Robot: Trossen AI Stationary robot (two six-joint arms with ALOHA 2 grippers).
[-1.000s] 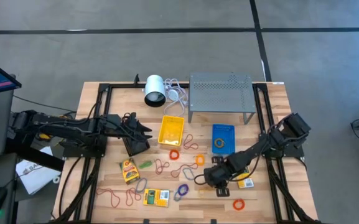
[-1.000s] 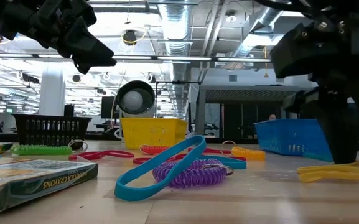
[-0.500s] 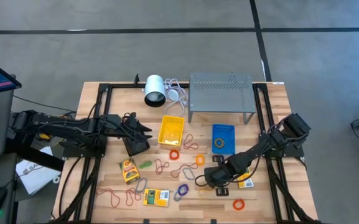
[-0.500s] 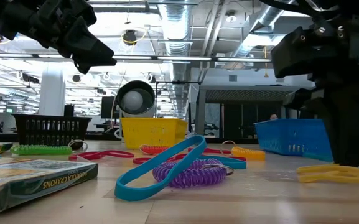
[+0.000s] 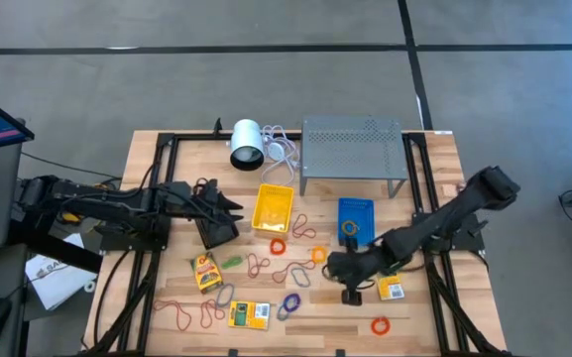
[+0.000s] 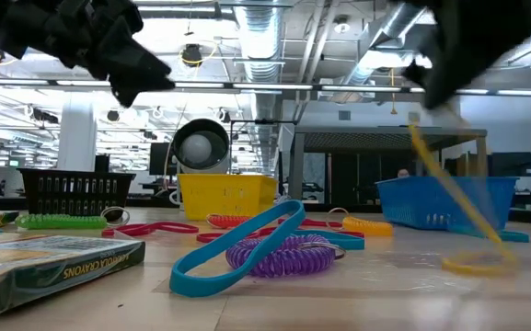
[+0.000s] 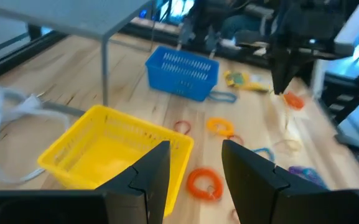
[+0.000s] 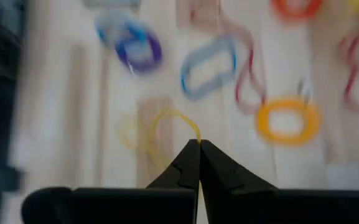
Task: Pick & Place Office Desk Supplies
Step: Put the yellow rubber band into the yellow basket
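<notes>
Pale wood-plank table (image 5: pixel 444 159), perforated matt metal stand (image 5: pixel 353 145) — glossy plastic yellow bin (image 5: pixel 273 208)

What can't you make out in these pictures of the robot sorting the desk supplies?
- Right gripper: shut on a yellow rubber band, but motion blur in the right wrist and low views hides how much of the band has left the table.
- Black bin: the left arm covers it in the high view; contents unseen.
- Packets: print too small to read from above.

Overhead straight down, low level at tabletop, wrists close, all sharing yellow bin (image 5: pixel 273 207)
</notes>
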